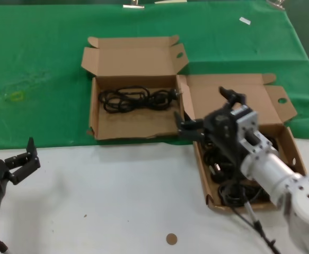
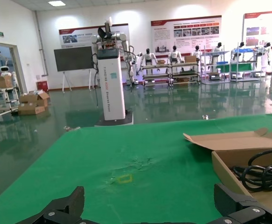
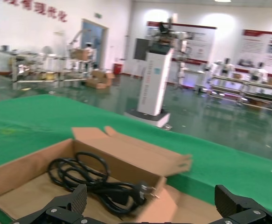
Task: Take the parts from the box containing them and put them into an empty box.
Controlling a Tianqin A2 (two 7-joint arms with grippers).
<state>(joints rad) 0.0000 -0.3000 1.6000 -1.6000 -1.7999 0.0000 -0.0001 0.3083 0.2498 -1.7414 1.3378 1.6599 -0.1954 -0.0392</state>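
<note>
The wide box (image 1: 135,124) stands on the green cloth with its lid open, and one coiled black cord (image 1: 135,99) lies in it. The same cord (image 3: 98,182) and box (image 3: 28,170) fill the right wrist view. To its right the longer box (image 1: 294,153) holds more black cords (image 1: 234,191), partly hidden by my right arm. My right gripper (image 1: 204,111) hovers open and empty above that box's far-left corner, beside the wide box. My left gripper (image 1: 21,159) waits open over the white table at the lower left.
Green cloth (image 1: 37,63) covers the far half of the table and white surface (image 1: 117,201) the near half. A small brown disc (image 1: 171,238) lies near the front edge. Both open lids (image 1: 135,55) lie folded back behind their trays.
</note>
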